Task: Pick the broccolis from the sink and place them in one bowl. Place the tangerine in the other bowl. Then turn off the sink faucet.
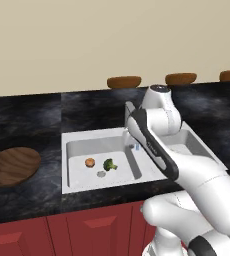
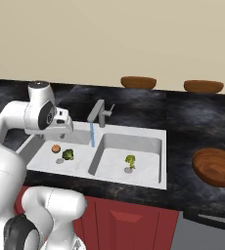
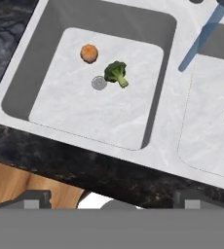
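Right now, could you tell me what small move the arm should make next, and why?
Probably lower the open hand toward the broccoli in the left basin of the sink. It holds nothing, both florets and the tangerine lie in the sink, and water is running.

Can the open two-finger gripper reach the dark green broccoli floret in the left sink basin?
Probably yes: the gripper hangs open above the basin, and the broccoli floret lies uncovered beside the orange tangerine.

Black marbled counter (image 1: 32, 117) surrounds the basins. Red cabinet fronts (image 1: 62, 230) sit at six o'clock below it. Small brown oval bowls (image 1: 123, 81) line the counter's back edge toward twelve, against a beige wall (image 1: 87, 35); there are possibly three.
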{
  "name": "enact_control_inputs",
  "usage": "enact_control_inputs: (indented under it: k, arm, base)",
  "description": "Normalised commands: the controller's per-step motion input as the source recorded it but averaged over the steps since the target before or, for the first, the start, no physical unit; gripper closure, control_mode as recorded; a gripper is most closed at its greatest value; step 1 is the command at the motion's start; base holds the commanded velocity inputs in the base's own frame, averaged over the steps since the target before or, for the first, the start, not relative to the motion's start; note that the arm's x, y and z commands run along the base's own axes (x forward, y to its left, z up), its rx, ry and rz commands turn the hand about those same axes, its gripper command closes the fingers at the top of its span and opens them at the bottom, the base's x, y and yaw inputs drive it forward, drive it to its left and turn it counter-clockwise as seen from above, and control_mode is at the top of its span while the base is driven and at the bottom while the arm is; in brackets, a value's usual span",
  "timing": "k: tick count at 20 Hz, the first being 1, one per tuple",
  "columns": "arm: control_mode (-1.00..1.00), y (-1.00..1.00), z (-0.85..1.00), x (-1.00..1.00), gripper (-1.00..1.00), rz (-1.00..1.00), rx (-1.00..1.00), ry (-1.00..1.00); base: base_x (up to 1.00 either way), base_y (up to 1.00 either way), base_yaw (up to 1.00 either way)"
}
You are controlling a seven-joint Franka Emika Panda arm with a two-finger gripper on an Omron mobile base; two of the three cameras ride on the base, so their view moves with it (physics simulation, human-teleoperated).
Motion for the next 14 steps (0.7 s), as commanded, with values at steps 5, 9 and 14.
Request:
enact_control_inputs:
  k: [5,9,14]
  arm:
    - [-1.0,0.08,-0.23,0.02,-1.0,0.0,0.0,0.0]
    - [-1.0,0.1,-0.18,0.13,-1.0,0.0,0.0,0.0]
    - [-1.0,0.14,-0.17,0.22,-1.0,0.0,0.0,0.0]
  base:
    - [0.0,0.0,0.0]
    - [0.0,0.0,0.0]
    - [0.0,0.0,0.0]
